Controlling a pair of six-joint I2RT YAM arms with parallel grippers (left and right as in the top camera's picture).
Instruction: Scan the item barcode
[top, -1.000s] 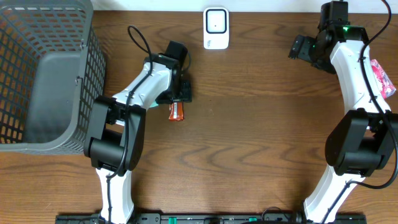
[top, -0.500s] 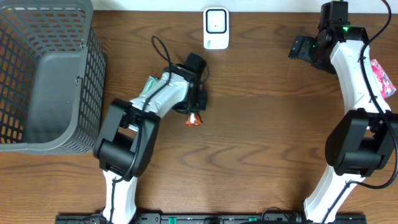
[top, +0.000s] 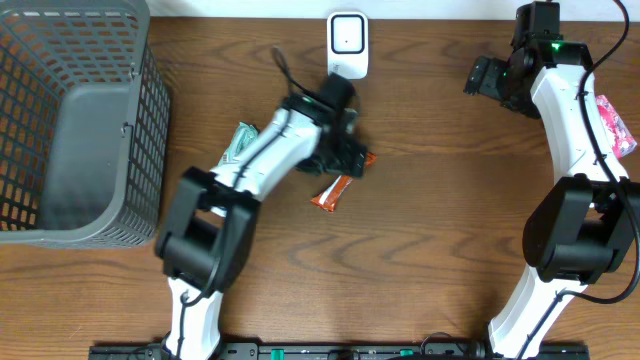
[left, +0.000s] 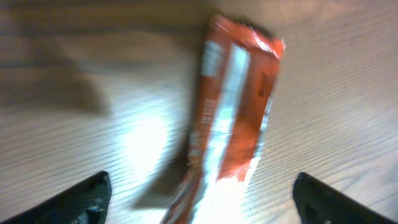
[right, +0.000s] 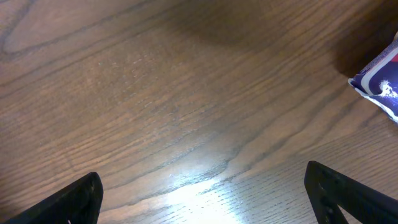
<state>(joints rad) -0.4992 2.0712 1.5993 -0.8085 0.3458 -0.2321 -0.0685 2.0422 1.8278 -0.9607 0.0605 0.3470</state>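
Note:
An orange snack packet (top: 333, 192) lies flat on the wooden table, just in front of the white barcode scanner (top: 347, 45) at the back edge. My left gripper (top: 350, 155) hovers over the packet's far end with its jaws wide open. In the left wrist view the blurred packet (left: 233, 112) runs lengthwise through the gap of the left gripper (left: 202, 199), and neither finger touches it. My right gripper (top: 485, 78) stands open at the back right; in its wrist view the right gripper (right: 202, 199) has only bare wood between the fingers.
A grey mesh basket (top: 60, 120) fills the left side. A green packet (top: 238, 145) lies beside the left arm. A pink packet (top: 618, 125) sits at the right edge, and a blue-and-white packet (right: 382, 84) shows in the right wrist view.
The left arm swung right toward the scanner carrying the orange packet, then opened its jaws; the packet now lies on the table. The right arm has not moved.

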